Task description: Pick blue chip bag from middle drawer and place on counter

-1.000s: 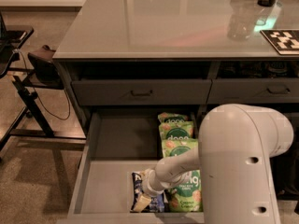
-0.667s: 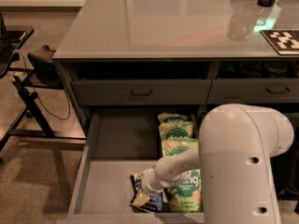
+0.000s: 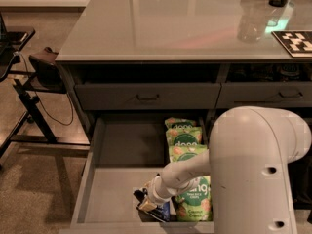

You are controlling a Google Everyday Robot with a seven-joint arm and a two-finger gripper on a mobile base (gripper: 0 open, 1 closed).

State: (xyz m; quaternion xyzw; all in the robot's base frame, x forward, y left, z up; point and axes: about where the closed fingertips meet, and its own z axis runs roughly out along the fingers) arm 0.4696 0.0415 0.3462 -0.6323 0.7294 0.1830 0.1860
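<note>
Gripper (image 3: pixel 147 202) sat low at the front of the middle drawer (image 3: pixel 112 189), on the blue chip bag (image 3: pixel 162 211), beside green bags (image 3: pixel 187 150). Couldn't tell if it was clamped.

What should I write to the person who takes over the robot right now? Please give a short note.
The hand is down in the open drawer, near its front edge, right at the blue chip bag. A firm hold is not confirmed.
The bag lies in the drawer, left of the row of green bags.
Done: drawer open, hand at the bag.
Left: lift the bag out and set it on the counter.
</note>
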